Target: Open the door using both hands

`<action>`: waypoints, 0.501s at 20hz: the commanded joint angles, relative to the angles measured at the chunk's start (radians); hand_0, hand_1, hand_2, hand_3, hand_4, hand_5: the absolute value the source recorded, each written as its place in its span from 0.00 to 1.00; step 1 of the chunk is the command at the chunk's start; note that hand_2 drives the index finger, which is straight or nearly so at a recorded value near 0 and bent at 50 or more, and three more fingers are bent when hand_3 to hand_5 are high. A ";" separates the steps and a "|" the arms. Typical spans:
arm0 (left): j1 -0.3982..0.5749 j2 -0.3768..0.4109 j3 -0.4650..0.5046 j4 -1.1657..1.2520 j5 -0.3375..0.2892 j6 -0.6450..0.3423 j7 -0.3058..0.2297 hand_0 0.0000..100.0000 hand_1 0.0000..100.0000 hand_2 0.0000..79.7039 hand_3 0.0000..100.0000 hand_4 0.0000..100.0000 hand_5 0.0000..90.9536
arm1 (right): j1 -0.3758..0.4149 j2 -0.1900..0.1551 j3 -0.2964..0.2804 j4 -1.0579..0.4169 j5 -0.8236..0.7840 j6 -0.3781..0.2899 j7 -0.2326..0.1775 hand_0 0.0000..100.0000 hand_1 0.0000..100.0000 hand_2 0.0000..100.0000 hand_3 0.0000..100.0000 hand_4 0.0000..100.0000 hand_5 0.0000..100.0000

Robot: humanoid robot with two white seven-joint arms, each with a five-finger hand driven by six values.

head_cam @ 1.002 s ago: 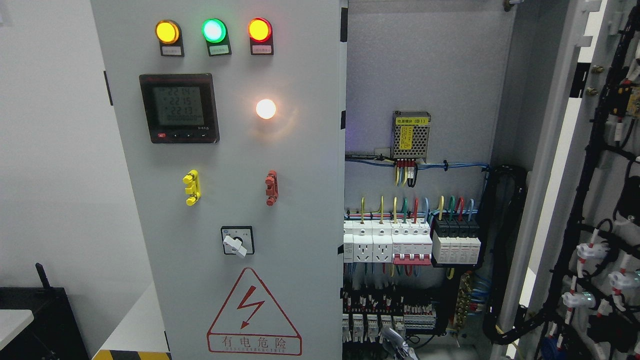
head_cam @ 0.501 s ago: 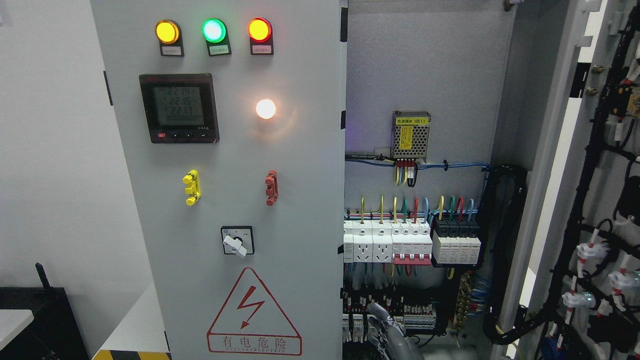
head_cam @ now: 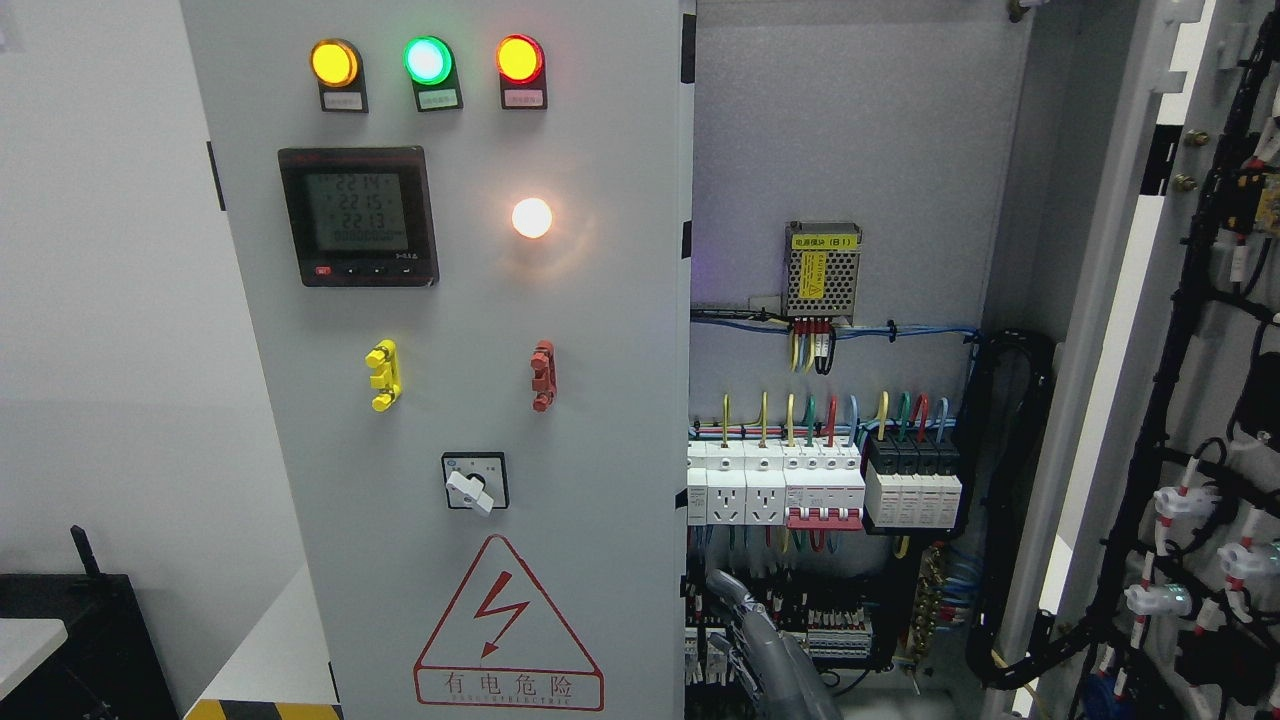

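Cabinet (head_cam: pixel 860 140) fills the frame. Its left door (head_cam: pixel 600 400), centre-left with lamps, meter and warning triangle, is closed. The right door (head_cam: pixel 1225 400) is swung wide at the far right, wiring side facing you. So the job looks half done, and the left door is what remains.

Right hand (head_cam: pixel 760 650) is at bottom centre, inside the opening, just right of the left door's free edge (head_cam: pixel 686 420). Its arm enters at the bottom edge, right of the middle. Fingers (head_cam: pixel 727 590) are stretched upward and hold nothing. Left hand is not in view.

Step in hand, as I judge it, is reaching for that free edge.
- Steer left to the edge and hook the fingers behind it. There is no handle to see on that side.
- Stay off the terminal blocks (head_cam: pixel 835 630), right behind the hand, and the breaker row (head_cam: pixel 790 490) above it. The lamps are lit, so treat the wiring as live.
- Pull outward in an arc. The hinges seem to sit on the door's left side.
- Bring the left hand in to take the panel once it swings.

Against the earlier frames, the hand has climbed. A second ago only a tip showed at the bottom edge, and now the fingers reach up beside the terminal blocks. Doors, lamps and meter are unchanged.
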 commanded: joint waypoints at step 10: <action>0.028 0.000 -0.003 0.000 0.000 0.000 0.000 0.00 0.00 0.00 0.00 0.00 0.00 | -0.071 -0.038 -0.009 0.145 -0.040 -0.005 0.026 0.38 0.00 0.00 0.00 0.00 0.00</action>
